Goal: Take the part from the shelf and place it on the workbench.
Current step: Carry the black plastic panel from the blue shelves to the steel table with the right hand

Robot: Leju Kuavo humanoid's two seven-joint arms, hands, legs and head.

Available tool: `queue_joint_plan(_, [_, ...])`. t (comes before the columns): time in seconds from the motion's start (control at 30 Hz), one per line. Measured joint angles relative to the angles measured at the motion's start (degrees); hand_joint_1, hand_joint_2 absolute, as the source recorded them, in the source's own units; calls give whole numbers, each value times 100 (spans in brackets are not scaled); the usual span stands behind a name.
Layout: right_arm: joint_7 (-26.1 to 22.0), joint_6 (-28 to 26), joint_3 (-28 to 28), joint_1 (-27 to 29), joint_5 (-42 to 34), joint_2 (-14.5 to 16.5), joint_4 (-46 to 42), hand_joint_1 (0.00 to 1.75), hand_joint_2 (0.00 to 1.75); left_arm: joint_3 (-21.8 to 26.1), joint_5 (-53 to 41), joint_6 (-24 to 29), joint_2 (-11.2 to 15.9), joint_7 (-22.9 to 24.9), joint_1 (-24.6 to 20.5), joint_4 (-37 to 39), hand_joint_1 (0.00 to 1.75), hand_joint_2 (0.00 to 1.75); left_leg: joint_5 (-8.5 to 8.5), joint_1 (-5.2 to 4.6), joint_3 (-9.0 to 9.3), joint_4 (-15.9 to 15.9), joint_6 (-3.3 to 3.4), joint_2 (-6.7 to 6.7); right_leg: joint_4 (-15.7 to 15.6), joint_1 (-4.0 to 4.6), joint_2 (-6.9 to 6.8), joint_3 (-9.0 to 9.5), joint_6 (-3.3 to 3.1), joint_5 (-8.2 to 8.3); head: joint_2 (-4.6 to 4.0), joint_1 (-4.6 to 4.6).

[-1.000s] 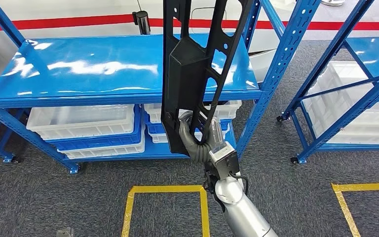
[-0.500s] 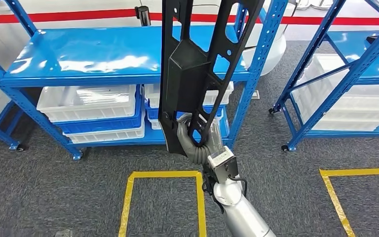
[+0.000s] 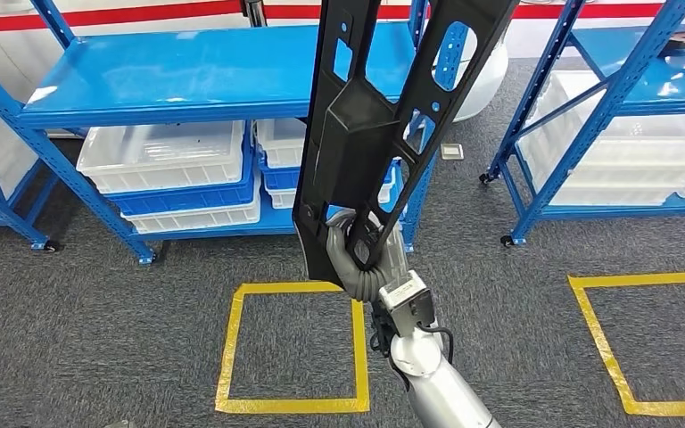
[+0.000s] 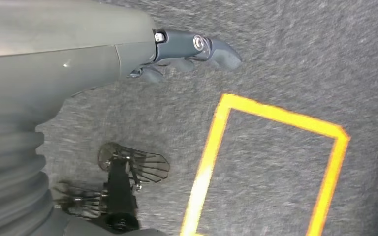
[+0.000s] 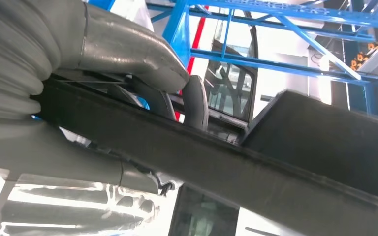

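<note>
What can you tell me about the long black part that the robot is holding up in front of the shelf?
The black part is a long, flat frame, plastic-looking with a matte finish, pierced by slots and small holes, with a raised boxy block near its middle. It stands nearly upright, leaning slightly right, its top past the picture's edge. The right hand grips its lower end, fingers hooked through an opening. Nothing else touches it.

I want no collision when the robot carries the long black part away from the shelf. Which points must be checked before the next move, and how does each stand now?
1. Long black perforated plastic part held by the right hand: ok; fingers pass through an opening near its lower end.
2. Part free of the blue metal shelf: ok; it stands upright in front.
3. Upper end of the part: cannot tell; it leaves the head view.
4. Left hand free: ok; it hangs over the grey carpet.
5. Workbench location: cannot tell.
</note>
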Motion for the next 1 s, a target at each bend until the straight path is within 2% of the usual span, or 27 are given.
queue_joint_plan(0.03, [0, 2, 6, -2, 2, 1, 0, 175, 175, -1, -21, 11, -2, -22, 4, 2, 0, 175, -279, 8, -86, 367, -26, 0, 2, 18, -1, -82, -29, 71, 1, -8])
queue_joint_plan(0.07, [1, 4, 14, -3, 7, 1, 1, 175, 175, -1, -47, 23, -2, -44, 5, 2, 0, 175, -449, 14, -146, 733, -45, -2, 6, 34, -2, -162, -40, 139, 0, -10])
queue_joint_plan(0.1, [4, 5, 22, -4, 22, 1, 1, 175, 175, -2, -71, 35, -2, -63, 5, 2, 0, 175, -489, 17, -147, 990, -54, -4, 12, 44, -3, -246, -38, 202, 1, -8])
queue_joint_plan(0.13, [11, 3, 28, -5, 49, 0, 2, 175, 175, -2, -88, 40, -1, -71, 4, 2, 0, 175, -424, 20, -51, 1056, -53, -5, 19, 50, -2, -323, -29, 259, 1, -9])
queue_joint_plan(0.17, [22, 0, 33, -6, 82, 0, 1, 175, 175, -2, -101, 40, -1, -71, 2, 2, 0, 175, -306, 23, 164, 898, -40, -5, 27, 52, 1, -392, -14, 311, 1, -11])
queue_joint_plan(0.2, [34, -4, 36, -9, 117, 0, 1, 175, 175, -2, -111, 39, -1, -70, -7, 1, 0, 175, -241, 25, 459, 546, -23, -8, 33, 53, 6, -446, 5, 357, 2, -11])
queue_joint_plan(0.23, [45, -9, 38, -16, 144, 0, -3, 175, 175, -2, -122, 39, 0, -69, -22, 0, 0, 175, -254, 15, 762, 146, -1, -17, 35, 56, 8, -485, 32, 401, 2, -7])
queue_joint_plan(0.27, [53, -11, 41, -28, 160, 1, -6, 175, 175, -2, -130, 39, 0, -69, -36, -1, 0, 175, -288, -4, 985, -164, 27, -29, 29, 55, 7, -503, 61, 437, 2, 1])
queue_joint_plan(0.3, [57, -13, 46, -48, 170, 2, -9, 175, 175, -2, -135, 38, 1, -69, -49, -2, 0, 175, -356, -30, 1102, -361, 61, -37, 24, 56, 3, -509, 91, 468, 1, -1])
queue_joint_plan(0.33, [60, -14, 57, -69, 176, 2, -12, 175, 175, -3, -138, 38, 4, -68, -58, -3, 0, 175, -374, -59, 1131, -419, 100, -42, 10, 55, -1, -512, 130, 500, 1, -8])
queue_joint_plan(0.4, [60, -16, 77, -99, 179, 1, -15, 175, 175, -4, -138, 37, 10, -68, -62, -3, 0, 175, -290, -73, 1114, -501, 191, -25, -8, 67, -3, -532, 202, 551, 1, -34])
queue_joint_plan(0.43, [60, -17, 82, -109, 180, -4, -17, 175, 175, -4, -138, 37, 9, -67, -64, -3, 0, 175, -224, -66, 1104, -556, 235, -13, 41, 74, -1, -583, 215, 515, 1, -35])
queue_joint_plan(0.47, [61, -18, 85, -117, 180, -10, -19, 175, 175, -3, -138, 37, 5, -67, -68, -3, 0, 175, -150, -57, 1080, -610, 274, -1, 211, 82, 3, -682, 198, 396, 1, -27])
queue_joint_plan(0.53, [63, -20, 94, -130, 180, -27, -20, 175, 175, -2, -137, 37, -3, -66, -74, -3, 0, 175, -33, -65, 977, -651, 320, 12, 913, 80, 10, -1000, 124, -25, 1, -9])
queue_joint_plan(0.57, [64, -20, 100, -129, 180, -37, -20, 175, 175, -2, -137, 37, -4, -66, -74, -3, 0, 175, 12, -74, 910, -647, 325, 12, 1319, 78, 12, -1156, 109, -220, 1, -3])
queue_joint_plan(0.6, [64, -20, 104, -121, 180, -49, -19, 175, 175, -2, -137, 37, -4, -66, -71, -3, 0, 175, 50, -83, 851, -644, 322, 13, 1589, 76, 13, -1236, 121, -334, 1, -1])
queue_joint_plan(0.63, [64, -20, 106, -114, 180, -62, -19, 175, 175, -2, -137, 36, -5, -65, -69, -3, 0, 175, 85, -91, 801, -641, 314, 12, 1636, 75, 13, -1198, 154, -356, 1, -1])
queue_joint_plan(0.67, [65, -20, 107, -109, 180, -72, -18, 175, 175, -2, -137, 36, -5, -65, -67, -3, 0, 175, 114, -96, 762, -637, 299, -2, 1420, 75, 13, -1024, 197, -290, 1, 3])
queue_joint_plan(0.7, [66, -20, 108, -109, 180, -78, -18, 175, 175, -2, -137, 35, -6, -65, -66, -3, 0, 175, 139, -101, 733, -629, 280, -26, 988, 75, 33, -736, 234, -172, 1, 5])
queue_joint_plan(0.73, [66, -20, 109, -113, 181, -80, -18, 175, 175, -2, -137, 34, -7, -65, -65, -3, 0, 175, 160, -105, 710, -616, 258, -49, 536, 77, 89, -454, 244, -67, 2, 6])
queue_joint_plan(0.77, [68, -20, 114, -117, 185, -79, -18, 175, 175, -2, -137, 34, -7, -64, -66, -3, 0, 175, 177, -119, 689, -599, 232, -75, 170, 83, 137, -228, 237, 23, 1, 6])
queue_joint_plan(0.8, [70, -22, 117, -124, 191, -78, -19, 175, 175, -2, -137, 34, -7, -60, -67, -3, 0, 175, 193, -128, 668, -583, 207, -90, -35, 90, 176, -105, 213, 74, 1, 2])
queue_joint_plan(0.87, [78, -38, 125, -128, 215, -77, -20, 175, 175, -2, -138, 35, -7, -42, -69, -3, 0, 175, 233, -131, 638, -570, 149, -120, -84, 104, 155, -87, 154, 119, 1, -6])
queue_joint_plan(0.93, [82, -54, 128, -130, 247, -76, -20, 175, 175, -2, -142, 38, -5, -14, -66, -3, 0, 175, 199, -102, 583, -502, 88, -146, -89, 47, 80, -96, 84, 164, 1, -10])
queue_joint_plan(0.97, [84, -56, 131, -131, 262, -74, -20, 175, 175, -3, -144, 40, -5, -5, -65, -3, 0, 175, 86, -88, 511, -348, 53, -137, -97, 17, 39, -93, 49, 187, 0, -16])
queue_joint_plan(1.0, [85, -57, 133, -133, 273, -72, -20, 175, 175, -3, -146, 41, -3, 3, -64, -3, 0, 175, -96, -71, 392, -71, 17, -113, -102, -6, -2, -96, 24, 202, 0, -27])
